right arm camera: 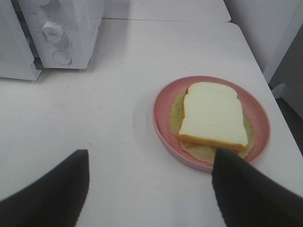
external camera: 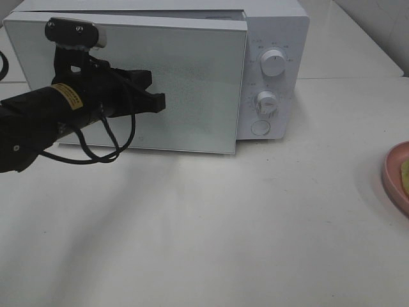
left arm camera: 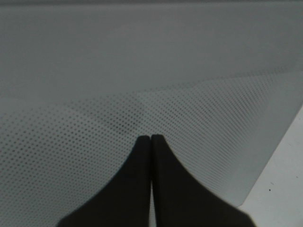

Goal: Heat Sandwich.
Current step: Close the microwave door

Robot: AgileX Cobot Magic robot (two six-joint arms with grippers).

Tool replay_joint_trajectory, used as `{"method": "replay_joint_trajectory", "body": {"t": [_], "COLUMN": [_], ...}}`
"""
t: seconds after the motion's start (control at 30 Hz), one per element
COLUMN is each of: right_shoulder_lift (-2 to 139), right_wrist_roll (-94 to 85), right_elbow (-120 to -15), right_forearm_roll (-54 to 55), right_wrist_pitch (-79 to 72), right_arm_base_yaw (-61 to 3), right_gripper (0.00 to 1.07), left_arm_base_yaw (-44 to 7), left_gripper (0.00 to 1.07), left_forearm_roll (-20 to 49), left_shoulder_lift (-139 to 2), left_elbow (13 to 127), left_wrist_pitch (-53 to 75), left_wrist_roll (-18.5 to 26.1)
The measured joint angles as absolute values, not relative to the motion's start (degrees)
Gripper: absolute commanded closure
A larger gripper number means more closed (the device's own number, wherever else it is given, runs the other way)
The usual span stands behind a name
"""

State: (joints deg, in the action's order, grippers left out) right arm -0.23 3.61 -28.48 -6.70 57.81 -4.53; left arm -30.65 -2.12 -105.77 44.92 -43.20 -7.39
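The sandwich, a square white-bread slice with tan crust over a pale yellow-green layer, lies on a round pink plate. In the high view, plate and sandwich show only as a sliver at the right edge. My right gripper is open above the table, with nothing between its fingers. One finger is near the plate's rim. My left gripper is shut and empty. Its tips sit close against the dotted window of the microwave door.
The white microwave stands at the back of the white table, with two knobs and a round button on its right panel. In the right wrist view the door's edge stands slightly forward of the panel. The table's right edge is close behind the plate.
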Motion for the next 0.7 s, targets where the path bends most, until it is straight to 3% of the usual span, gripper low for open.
{"method": "replay_joint_trajectory", "body": {"t": [0.7], "right_shoulder_lift": [-0.2], "right_wrist_roll": [3.6], "right_elbow": [-28.5], "right_forearm_roll": [-6.7], "right_wrist_pitch": [57.8], "right_arm_base_yaw": [-4.5], "right_gripper": [0.37], "left_arm_base_yaw": [-33.9], "left_gripper": [1.07], "left_forearm_roll": [-2.1], "left_shoulder_lift": [-112.1], "left_elbow": [56.3], "left_wrist_pitch": [-35.3], "left_wrist_roll": [-7.4]}}
